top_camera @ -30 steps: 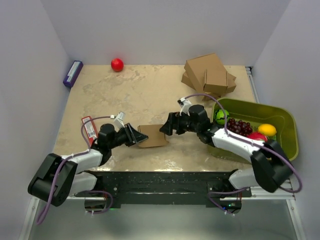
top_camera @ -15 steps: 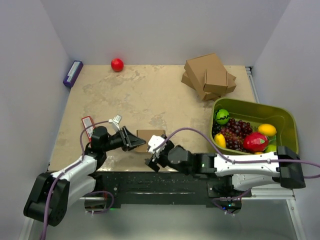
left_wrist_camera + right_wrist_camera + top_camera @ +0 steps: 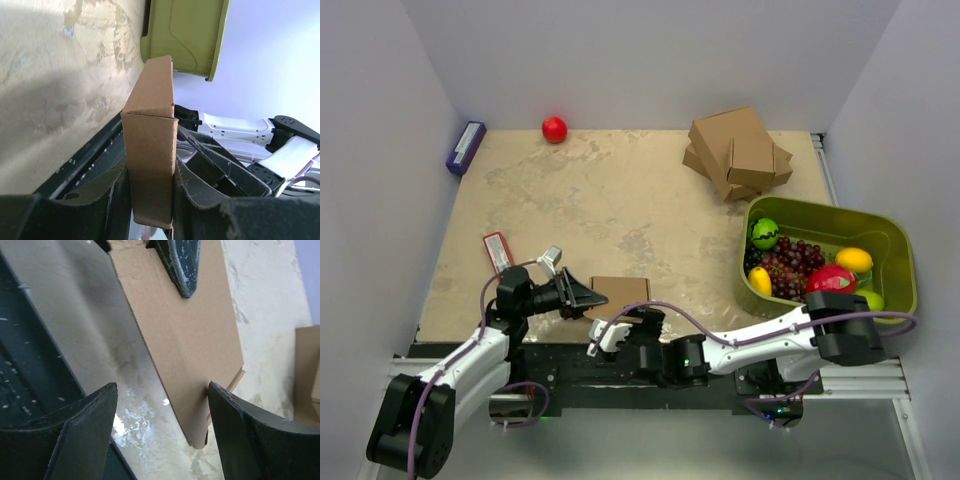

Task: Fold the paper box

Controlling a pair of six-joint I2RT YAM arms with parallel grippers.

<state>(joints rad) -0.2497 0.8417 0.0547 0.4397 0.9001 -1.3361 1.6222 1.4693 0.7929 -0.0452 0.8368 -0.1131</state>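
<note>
The left gripper [image 3: 150, 200] has its two fingers closed on the paper box [image 3: 150, 125], pinching the flat brown cardboard piece across its thin side; in the left wrist view a folded crease crosses the box just above the pads. The right gripper [image 3: 162, 390] stands with its jaws spread wide and nothing clamped between them (its right-hand finger [image 3: 235, 430] sits just beside the box's near corner, and contact cannot be told). One dark fingertip of the left gripper lies on the box's broad face in the right wrist view.

From above, the paper box [image 3: 625, 293] lies broad face up at the near edge of the marbled table [image 3: 600, 190]. The left gripper [image 3: 582, 297] is at its left end and the right gripper [image 3: 628, 322] is just on its near side, over the black base frame [image 3: 570, 360].

A green bin [image 3: 823, 208] of fruit sits to the right, well apart from the box. A stack of bigger cardboard boxes [image 3: 735, 150] occupies the far right corner. A red ball [image 3: 554, 129] rests by the back wall, a dark blue box [image 3: 466, 146] against the left wall and a red-and-white packet [image 3: 498, 252] near the left arm.
</note>
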